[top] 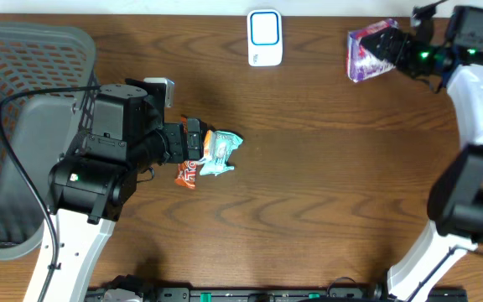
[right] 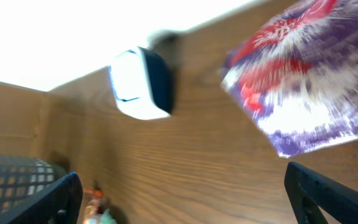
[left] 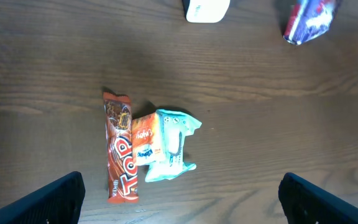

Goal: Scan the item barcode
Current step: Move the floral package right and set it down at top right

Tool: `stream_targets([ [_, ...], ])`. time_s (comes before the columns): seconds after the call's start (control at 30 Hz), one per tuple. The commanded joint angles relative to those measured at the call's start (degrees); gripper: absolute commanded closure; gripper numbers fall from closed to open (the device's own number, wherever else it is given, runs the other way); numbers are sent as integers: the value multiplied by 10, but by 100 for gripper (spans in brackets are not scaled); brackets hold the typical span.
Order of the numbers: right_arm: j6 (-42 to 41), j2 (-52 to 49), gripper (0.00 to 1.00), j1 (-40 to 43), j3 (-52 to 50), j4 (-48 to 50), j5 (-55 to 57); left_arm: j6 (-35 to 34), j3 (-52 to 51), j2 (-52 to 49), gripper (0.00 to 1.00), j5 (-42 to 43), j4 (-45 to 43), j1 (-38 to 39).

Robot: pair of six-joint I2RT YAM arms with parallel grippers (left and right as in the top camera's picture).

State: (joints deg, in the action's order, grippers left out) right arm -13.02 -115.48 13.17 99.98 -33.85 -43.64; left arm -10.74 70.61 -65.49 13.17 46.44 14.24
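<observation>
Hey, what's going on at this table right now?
Two robot arms are working through snack packets for a barcode scan. The left fingers hang open above an orange bar and a teal packet lying mid-table, gripping neither. The right fingers are open by a purple packet near the white scanner. Nothing is held.

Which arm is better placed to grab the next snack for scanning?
Left. The left gripper hovers right above the orange bar and teal packet, jaws open. The right gripper is off at the far edge beside the purple packet.
</observation>
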Motion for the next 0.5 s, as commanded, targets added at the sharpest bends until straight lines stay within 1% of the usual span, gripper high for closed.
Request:
stream_targets([
  [0.0,-2,78,1,-2,5,-18,-9,-5,10,0,1,-6,0,-2],
  [0.13,-2,123,1,-6,5,-36,-15,-5,10,0,1,-6,0,-2],
  [0.33,-2,146,1,-31,5,-117,-96,-5,10,0,1,-6,0,-2],
  [0.47,0,141,1,-76,-7,-176,-67,-5,10,0,1,-6,0,-2],
])
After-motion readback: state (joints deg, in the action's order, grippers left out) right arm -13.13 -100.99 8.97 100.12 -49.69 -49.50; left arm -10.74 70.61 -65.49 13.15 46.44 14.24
